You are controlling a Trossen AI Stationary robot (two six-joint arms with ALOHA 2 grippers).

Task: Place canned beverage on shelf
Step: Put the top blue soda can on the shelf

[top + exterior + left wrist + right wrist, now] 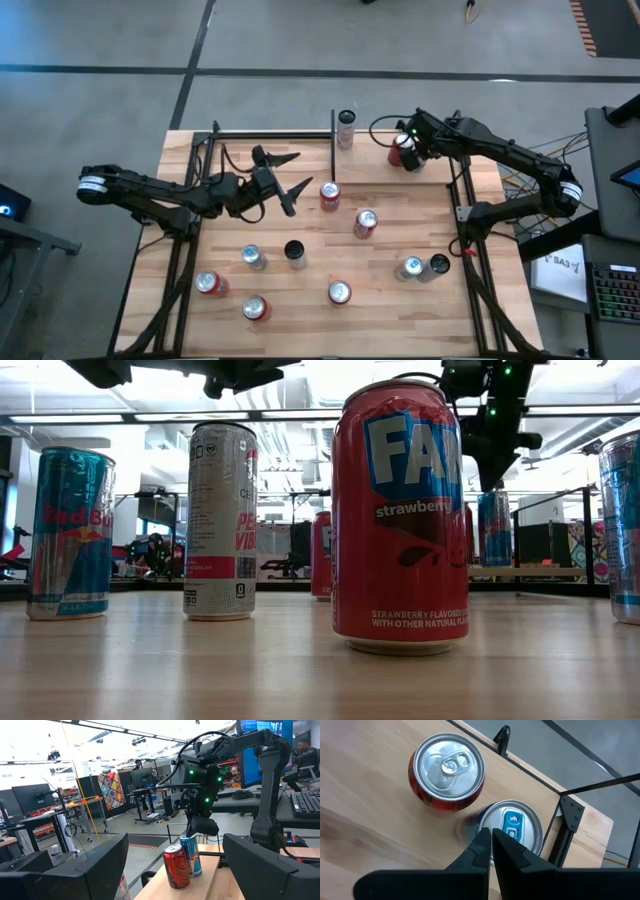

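Note:
The shelf point(380, 172) is a light-wood board with black rods at the table's far right. A red can point(447, 772) and a blue can point(517, 827) stand upright on it near its far right corner, side by side. My right gripper point(491, 840) is shut, pointing steeply down, its tips right over the blue can's top. A white can point(346, 128) stands at the shelf's far left corner. My left gripper point(292, 175) is open, raised above the table left of the shelf, holding nothing. My right gripper's shut fingertips point(194, 833) stand at the rim of the blue can's top point(187, 838), coming from above. Whether they touch it I cannot tell. The can stands upright on the shelf board point(220, 875).
Several loose cans stand on the tabletop: two red ones point(330, 195) point(365, 222) just before the shelf, a silver point(252, 257) and a black one point(296, 252) mid-table, others toward the near edge. In the low view a strawberry can point(400, 520) stands closest.

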